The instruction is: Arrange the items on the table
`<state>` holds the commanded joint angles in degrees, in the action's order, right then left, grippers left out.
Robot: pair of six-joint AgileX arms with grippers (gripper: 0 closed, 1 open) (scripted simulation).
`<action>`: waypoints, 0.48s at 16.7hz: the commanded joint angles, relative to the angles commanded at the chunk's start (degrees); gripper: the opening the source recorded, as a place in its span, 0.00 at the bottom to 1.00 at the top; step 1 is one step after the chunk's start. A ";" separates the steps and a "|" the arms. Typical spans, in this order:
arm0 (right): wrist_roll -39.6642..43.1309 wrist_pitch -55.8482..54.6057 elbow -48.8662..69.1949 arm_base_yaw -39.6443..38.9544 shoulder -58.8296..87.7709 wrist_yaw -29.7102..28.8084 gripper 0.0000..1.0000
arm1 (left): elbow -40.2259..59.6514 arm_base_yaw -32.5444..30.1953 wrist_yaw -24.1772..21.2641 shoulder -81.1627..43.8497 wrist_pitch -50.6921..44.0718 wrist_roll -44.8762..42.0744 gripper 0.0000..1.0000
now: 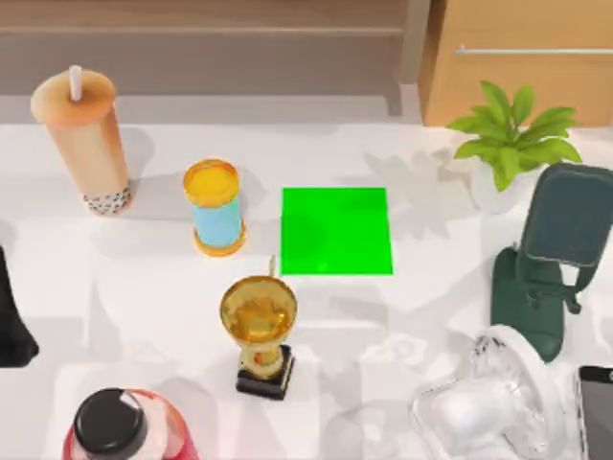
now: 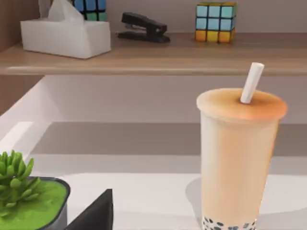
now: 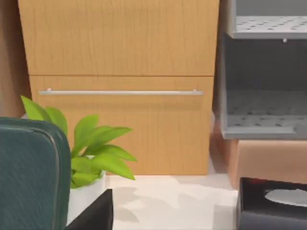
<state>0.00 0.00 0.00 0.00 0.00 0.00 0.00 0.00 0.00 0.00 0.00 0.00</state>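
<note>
Wooden shelf [image 2: 158, 55] — drawer cabinet [image 3: 120, 86]

Table [image 1: 144, 287] is showing a glossy white top with faint grey marbling. Bubble-tea cup [image 1: 84, 142] is looking like smooth translucent plastic, its straw [image 1: 75, 83] matt white. Fan [image 1: 488, 402] is showing a clear, glassy plastic cage over a white body. Trophy [image 1: 260, 321] is gleaming like polished gold metal on a black base. Green square [image 1: 335, 231] is lying flat and matt. Drawer front [image 3: 120, 86] is showing wood grain, its handle [image 3: 120, 92] brushed metal.
</note>
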 joint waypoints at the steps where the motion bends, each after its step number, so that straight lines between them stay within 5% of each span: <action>1: 0.00 0.00 0.00 0.00 0.00 0.00 1.00 | 0.00 0.00 0.00 0.00 0.00 0.00 1.00; 8: -2.62 11.27 10.27 3.58 12.95 0.12 1.00 | 0.00 0.00 0.00 0.00 0.00 0.00 1.00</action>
<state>-2.62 11.27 10.27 3.58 12.95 0.12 0.00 0.00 0.00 0.00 0.00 0.00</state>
